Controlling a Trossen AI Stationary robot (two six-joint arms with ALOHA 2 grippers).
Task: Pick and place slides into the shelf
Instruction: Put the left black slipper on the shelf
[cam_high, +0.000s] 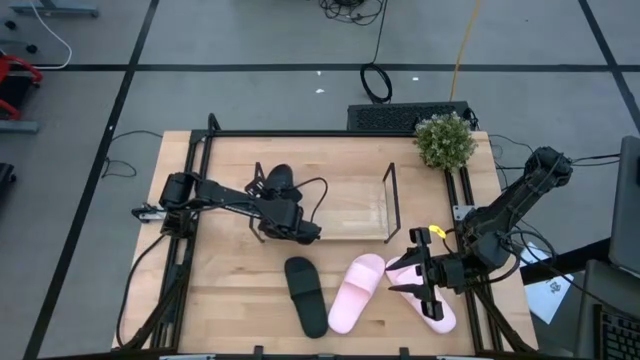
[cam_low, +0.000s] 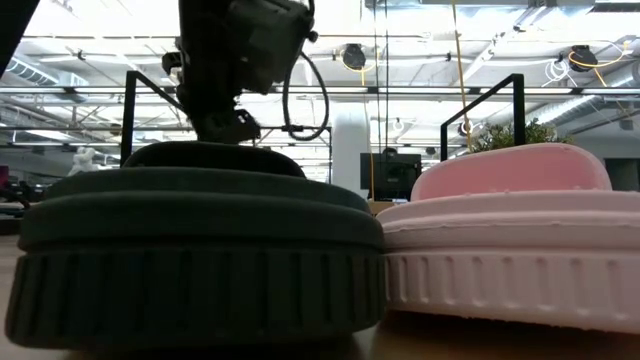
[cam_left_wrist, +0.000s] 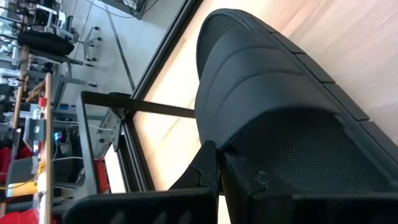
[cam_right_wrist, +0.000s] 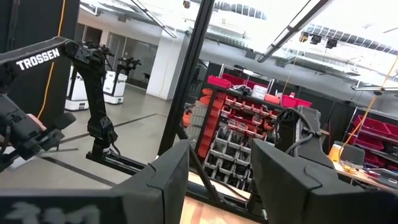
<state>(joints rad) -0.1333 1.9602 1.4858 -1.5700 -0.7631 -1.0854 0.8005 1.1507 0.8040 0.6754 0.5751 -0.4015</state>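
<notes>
One black slide (cam_high: 278, 181) is at the left end of the wire shelf (cam_high: 390, 203), and it fills the left wrist view (cam_left_wrist: 273, 106). My left gripper (cam_high: 284, 208) is shut on it. The other black slide (cam_high: 306, 296) and a pink slide (cam_high: 357, 291) lie soles down on the table's near middle; they are close up in the low view (cam_low: 190, 260), (cam_low: 510, 250). The second pink slide (cam_high: 436, 309) lies at the near right. My right gripper (cam_high: 413, 273) hovers open over it, holding nothing. My left gripper holds the black slide at one end, beside its textured surface (cam_left_wrist: 249, 155). The two fingers (cam_left_wrist: 208, 171) close on the slide's edge there. The slide itself covers most of the contact. I cannot tell whether the slide rests on the shelf base or hangs clear.
A potted plant (cam_high: 445, 138) stands at the far right corner and a dark flat device (cam_high: 400, 117) lies at the far edge. The black table frame (cam_high: 196, 150) runs round the board. The shelf's right part (cam_high: 350, 205) is bare wood.
</notes>
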